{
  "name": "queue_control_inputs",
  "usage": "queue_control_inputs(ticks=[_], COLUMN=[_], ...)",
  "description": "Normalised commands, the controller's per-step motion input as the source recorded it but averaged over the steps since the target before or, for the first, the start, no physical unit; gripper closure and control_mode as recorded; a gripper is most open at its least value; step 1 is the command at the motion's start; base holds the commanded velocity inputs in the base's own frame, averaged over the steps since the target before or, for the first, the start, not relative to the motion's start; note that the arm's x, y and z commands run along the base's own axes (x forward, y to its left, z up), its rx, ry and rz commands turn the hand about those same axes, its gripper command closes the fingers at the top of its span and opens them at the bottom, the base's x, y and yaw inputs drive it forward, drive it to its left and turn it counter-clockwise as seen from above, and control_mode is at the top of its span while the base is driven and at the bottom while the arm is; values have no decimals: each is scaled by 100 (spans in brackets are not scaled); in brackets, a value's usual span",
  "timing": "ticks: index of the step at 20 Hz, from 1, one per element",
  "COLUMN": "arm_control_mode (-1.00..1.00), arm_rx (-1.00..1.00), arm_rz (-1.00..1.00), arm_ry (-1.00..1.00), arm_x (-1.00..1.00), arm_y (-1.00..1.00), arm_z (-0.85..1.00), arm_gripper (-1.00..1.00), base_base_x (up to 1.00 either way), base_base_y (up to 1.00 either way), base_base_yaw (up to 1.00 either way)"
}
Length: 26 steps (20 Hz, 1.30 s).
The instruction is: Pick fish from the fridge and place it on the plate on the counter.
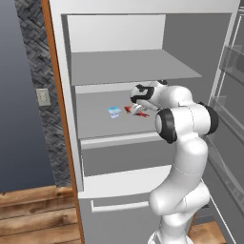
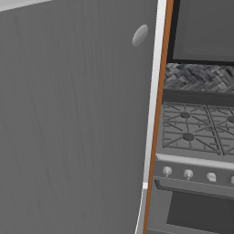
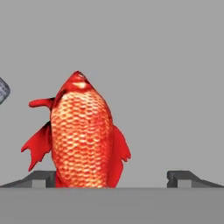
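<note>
A: Risk from here?

B: Likely an off-centre pinch. In the hand view, red-orange fish (image 3: 83, 135) sitting toward the claw's (image 3: 111, 178) 9 o'clock side, body crowding the left fingertip (image 3: 41, 178), clear grey gap before the right one at 3 o'clock. Closing now could mean one finger striking first, nudging the fish sideways along the shelf or catching only fin. Scaly, rounded body, so probably prone to squirting out of a shallow grip.

A: Claw state?

B: Spread wide, nothing pinched.

A: And the fish's whereabouts?

B: On the fridge's (image 1: 71, 71) middle shelf, seen from the left base view, just at the hand's tip (image 1: 138, 106). Small pale blue-white cup (image 1: 114, 112) near it, toward 9 o'clock. A sideways shove could knock the fish into that cup.

A: Anything else?

B: Open fridge door (image 2: 73, 128) close at the arm's right; a wide swing outward with the fish could clip it. Contact between fingers and fish not discernible.
</note>
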Motion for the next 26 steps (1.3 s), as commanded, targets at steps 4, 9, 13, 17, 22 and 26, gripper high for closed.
queue_control_inputs(ticks=[4,9,13,17,22,26], arm_control_mode=[-100,-100,-100,-100,-100,-100], arm_rx=[-2,-8,-15,-14,-2,2], arm_rz=[5,6,6,0,-3,-11], arm_ry=[0,0,0,0,-10,-23], arm_x=[5,-5,-51,-70,-31,-15], arm_y=[1,13,24,18,8,1], arm_z=[-29,-40,-58,-84,-81,-58], arm_gripper=[-100,100,100,100,100,100], base_base_x=[0,0,0,0,0,0], base_base_y=[0,0,0,0,0,0], base_base_yaw=[0,0,0,0,0,0])
